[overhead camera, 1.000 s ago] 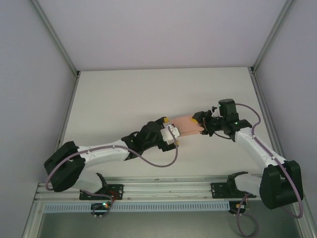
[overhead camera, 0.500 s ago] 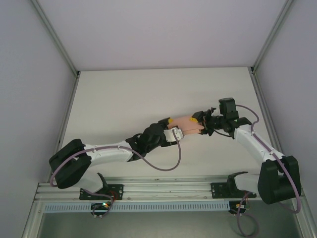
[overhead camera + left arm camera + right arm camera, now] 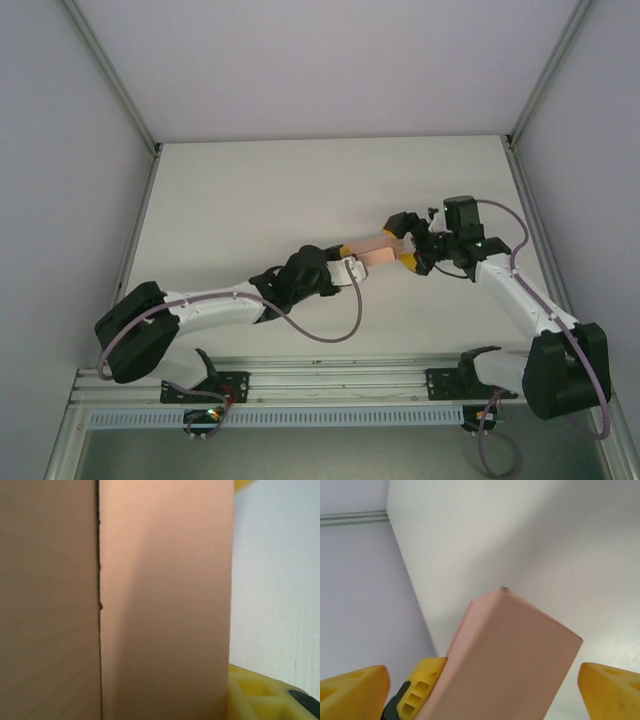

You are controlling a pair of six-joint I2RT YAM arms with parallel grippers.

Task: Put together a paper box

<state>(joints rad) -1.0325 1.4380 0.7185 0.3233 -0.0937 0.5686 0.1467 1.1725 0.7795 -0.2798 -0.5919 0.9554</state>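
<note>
One salmon-pink paper box [image 3: 378,250], folded into a slim closed block, is held over the middle of the white table [image 3: 250,190], a little toward the table's right edge; in the left wrist view its flat card faces and a seam line sit right up close. At the end nearer the table's left edge, the left gripper [image 3: 354,257] is clamped on it, one yellow finger [image 3: 422,690] pressed to its side. At the end nearer the table's right edge, the right gripper [image 3: 402,242] has its yellow fingers [image 3: 607,685] spread wide on either side of the box, apart from it.
</note>
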